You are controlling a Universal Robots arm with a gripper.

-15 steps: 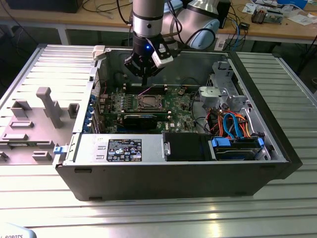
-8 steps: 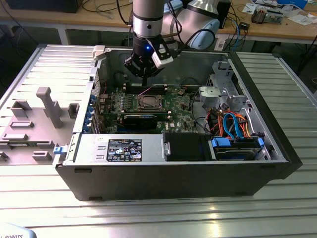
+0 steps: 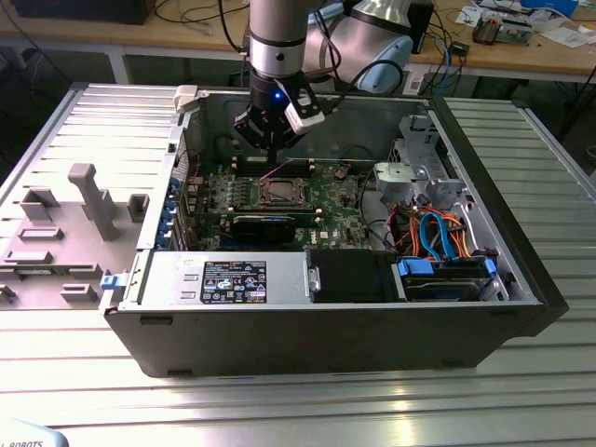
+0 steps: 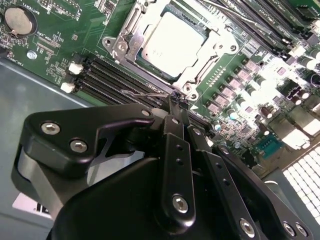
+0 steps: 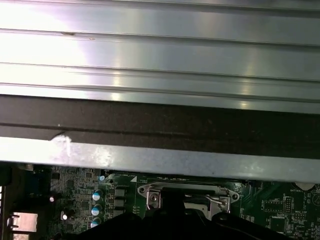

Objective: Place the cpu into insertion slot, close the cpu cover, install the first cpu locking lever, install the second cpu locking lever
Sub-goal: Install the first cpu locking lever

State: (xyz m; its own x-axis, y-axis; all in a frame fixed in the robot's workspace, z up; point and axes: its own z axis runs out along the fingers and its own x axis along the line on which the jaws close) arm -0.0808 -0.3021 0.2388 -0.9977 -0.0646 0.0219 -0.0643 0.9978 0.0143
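The cpu (image 4: 172,42) sits in the insertion slot (image 4: 131,26) with the cpu cover (image 4: 207,67) down around it; just beside it, the gripper (image 4: 175,102) is clenched, holding nothing

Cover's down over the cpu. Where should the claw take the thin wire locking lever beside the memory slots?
Probably at the bent wire locking lever near the socket corner, approaching from above. It slants up from the socket corner over the memory slots, so the claw has little side room.
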